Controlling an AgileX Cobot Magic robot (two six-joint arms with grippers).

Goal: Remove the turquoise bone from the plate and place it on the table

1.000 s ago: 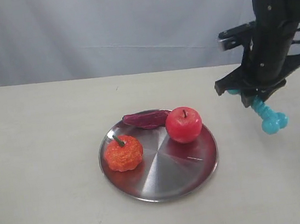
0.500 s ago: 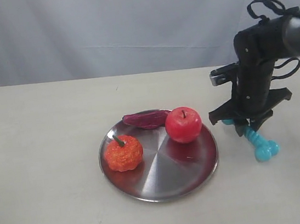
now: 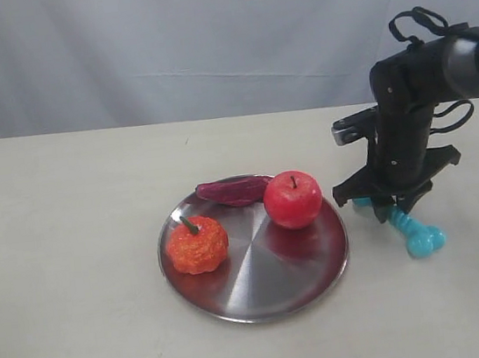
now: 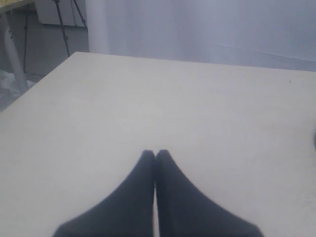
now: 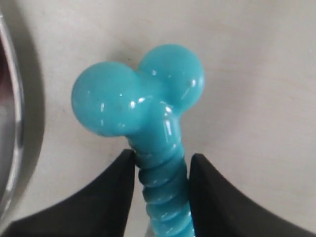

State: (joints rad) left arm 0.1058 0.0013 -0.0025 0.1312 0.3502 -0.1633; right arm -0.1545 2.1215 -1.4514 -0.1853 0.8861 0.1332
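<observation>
The turquoise bone [image 3: 419,235] slants down to the table [image 3: 73,254] just right of the steel plate [image 3: 270,274], and its lower knobbed end looks to rest on the surface. My right gripper [image 3: 393,207] is shut on its ribbed shaft, with the upper end hidden behind the fingers. Seen from the right wrist, the bone [image 5: 138,98] sticks out from between the black fingers of the right gripper [image 5: 160,158], and the plate's rim [image 5: 12,123] shows at the picture's edge. My left gripper [image 4: 155,152] is shut and empty over bare table, out of the exterior view.
On the plate lie a red apple [image 3: 293,199], an orange pumpkin [image 3: 197,245] and a dark purple toy [image 3: 232,190]. A pale curtain hangs behind the table.
My right gripper has come down and a little left with the bone, from hanging in the air to its lower knob at the table beside the plate.
</observation>
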